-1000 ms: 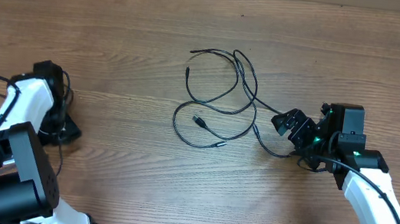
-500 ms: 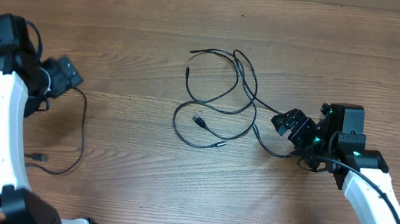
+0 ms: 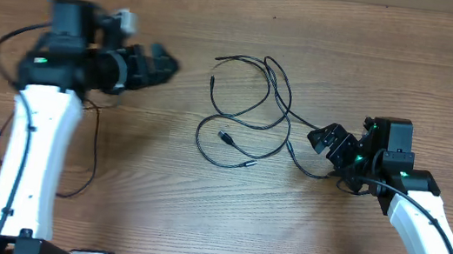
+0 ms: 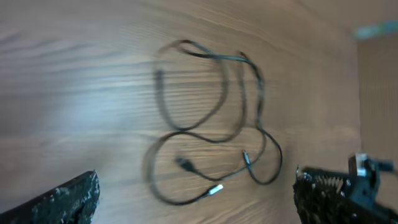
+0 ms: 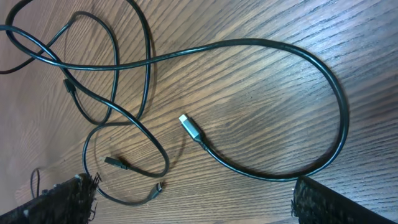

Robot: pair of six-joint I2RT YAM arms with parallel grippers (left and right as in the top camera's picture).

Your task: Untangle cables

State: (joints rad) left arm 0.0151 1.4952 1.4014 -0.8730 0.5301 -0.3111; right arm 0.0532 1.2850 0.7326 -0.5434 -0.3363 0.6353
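While cables (image 3: 225, 136) lie looped together, left claw (image 3: 160, 61) and right claw (image 3: 323, 138) gape wide, empty; best pinch separate strands, pull apart slowly.

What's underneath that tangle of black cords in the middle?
Only the bare wooden table shows through the loops of the cables. Where strands cross, the lower one is briefly covered; nothing else appears beneath.

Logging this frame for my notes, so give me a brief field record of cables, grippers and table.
cables: black cords tangled in loops, mid-table
loose cord: lies apart, by the left arm
left gripper: open, empty, left of the tangle, blurred
right gripper: open, empty, beside the tangle's right loop
table: wooden
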